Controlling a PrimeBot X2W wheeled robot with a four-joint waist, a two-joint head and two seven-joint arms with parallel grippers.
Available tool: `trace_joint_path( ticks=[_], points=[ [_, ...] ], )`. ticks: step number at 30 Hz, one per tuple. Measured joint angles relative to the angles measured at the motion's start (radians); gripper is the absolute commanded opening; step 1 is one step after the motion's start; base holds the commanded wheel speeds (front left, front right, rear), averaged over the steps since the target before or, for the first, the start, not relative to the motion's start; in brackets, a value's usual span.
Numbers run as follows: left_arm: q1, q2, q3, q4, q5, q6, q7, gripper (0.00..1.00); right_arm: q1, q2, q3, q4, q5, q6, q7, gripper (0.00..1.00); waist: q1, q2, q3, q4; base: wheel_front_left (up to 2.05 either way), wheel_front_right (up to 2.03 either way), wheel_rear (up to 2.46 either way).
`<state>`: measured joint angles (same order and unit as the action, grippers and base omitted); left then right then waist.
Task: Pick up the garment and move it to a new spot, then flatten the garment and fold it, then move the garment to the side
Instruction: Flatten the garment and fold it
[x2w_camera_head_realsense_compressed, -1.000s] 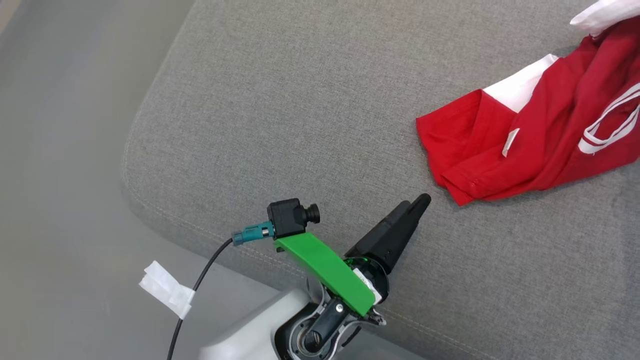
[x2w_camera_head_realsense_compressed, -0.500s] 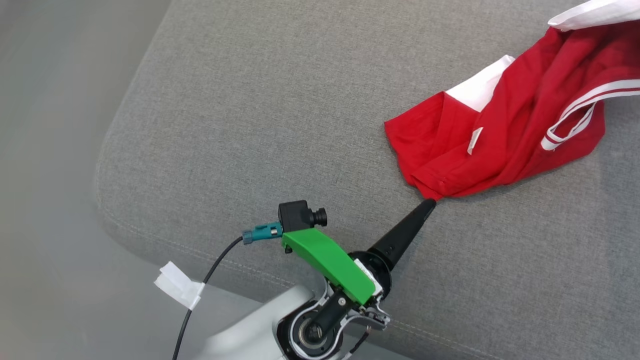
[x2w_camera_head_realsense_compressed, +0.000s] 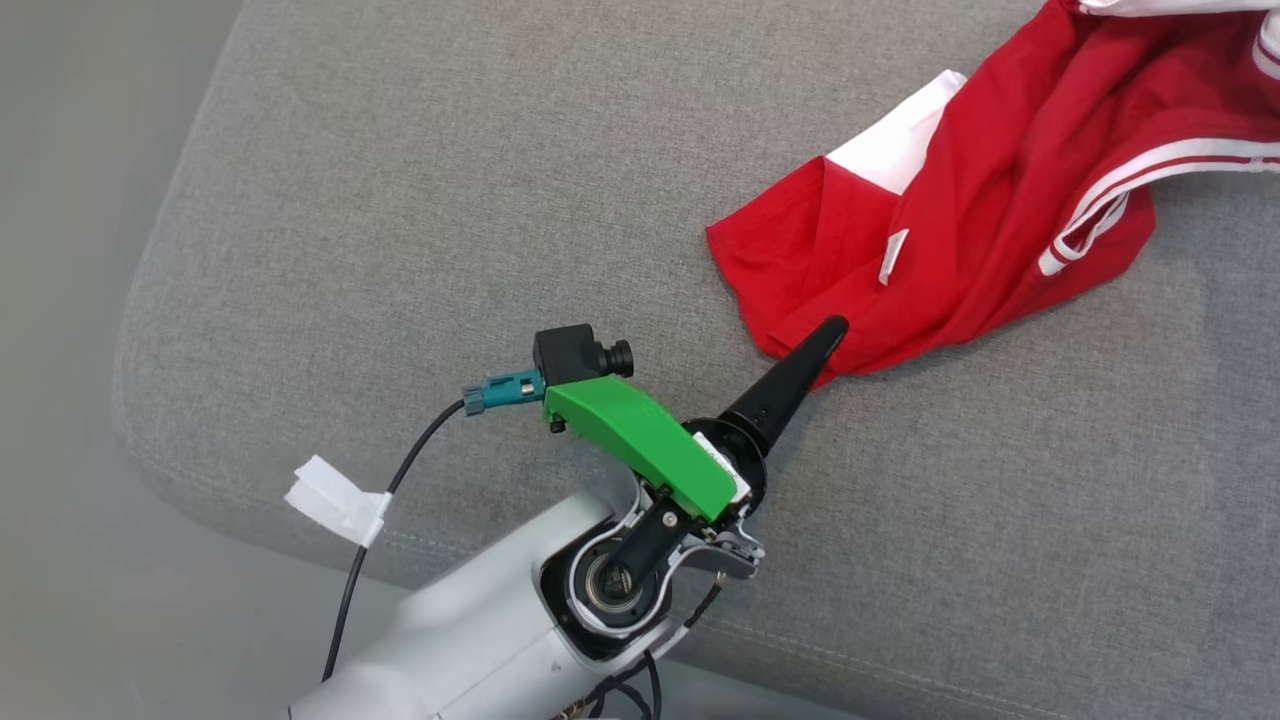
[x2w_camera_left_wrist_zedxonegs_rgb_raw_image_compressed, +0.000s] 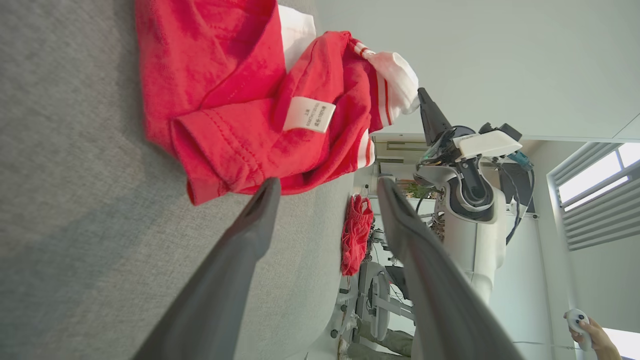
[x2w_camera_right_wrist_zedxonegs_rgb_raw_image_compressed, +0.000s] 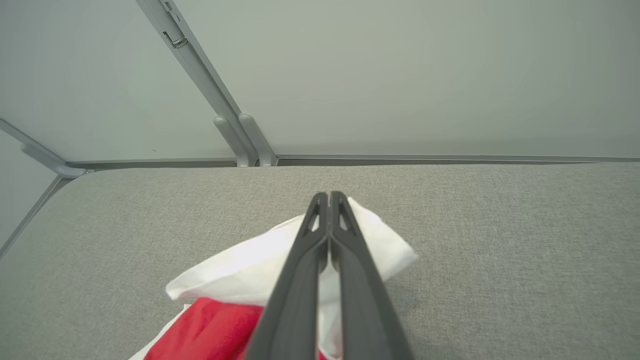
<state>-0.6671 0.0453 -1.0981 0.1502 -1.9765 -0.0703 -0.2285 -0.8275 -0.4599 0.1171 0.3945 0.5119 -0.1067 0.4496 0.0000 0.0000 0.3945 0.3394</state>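
A wide grey woven-fabric cushion (x2w_camera_head_realsense_compressed: 450, 200) carries everything. On its right part, away from the robot, lies the bright red soft sports garment (x2w_camera_head_realsense_compressed: 990, 210) with white panels and striped trim, crumpled, with one red hemmed corner pointing back toward the robot. The pale grey left forearm (x2w_camera_head_realsense_compressed: 470, 640) reaches in from below. The left hand (x2w_camera_left_wrist_zedxonegs_rgb_raw_image_compressed: 325, 192) is spread wide and grips nothing; one dark finger meets that hemmed corner. The right hand (x2w_camera_right_wrist_zedxonegs_rgb_raw_image_compressed: 328, 200) is pinched fully closed on the garment's white panel at its far end. A small white printed label (x2w_camera_left_wrist_zedxonegs_rgb_raw_image_compressed: 308, 114) sits on the red cloth.
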Motion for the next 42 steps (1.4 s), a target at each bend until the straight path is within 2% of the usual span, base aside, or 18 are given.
trace_joint_path(
  ticks=[6, 42],
  points=[
    [-0.030, -0.001, -0.036, 0.034, -0.008, 0.000, 0.000, 1.00, 0.000, -0.022, -0.018, -0.004, 0.000, 0.000, 0.000, 0.00, 0.0000, 0.0000, 0.023, -0.009, 0.00, 0.00, 0.00],
    [-0.119, -0.001, -0.124, 0.112, -0.097, -0.028, -0.010, 1.00, 0.006, -0.036, -0.032, -0.050, 0.002, -0.002, 0.000, 0.00, 0.0000, 0.0000, 0.054, -0.008, 0.00, 0.00, 0.00]
  ],
)
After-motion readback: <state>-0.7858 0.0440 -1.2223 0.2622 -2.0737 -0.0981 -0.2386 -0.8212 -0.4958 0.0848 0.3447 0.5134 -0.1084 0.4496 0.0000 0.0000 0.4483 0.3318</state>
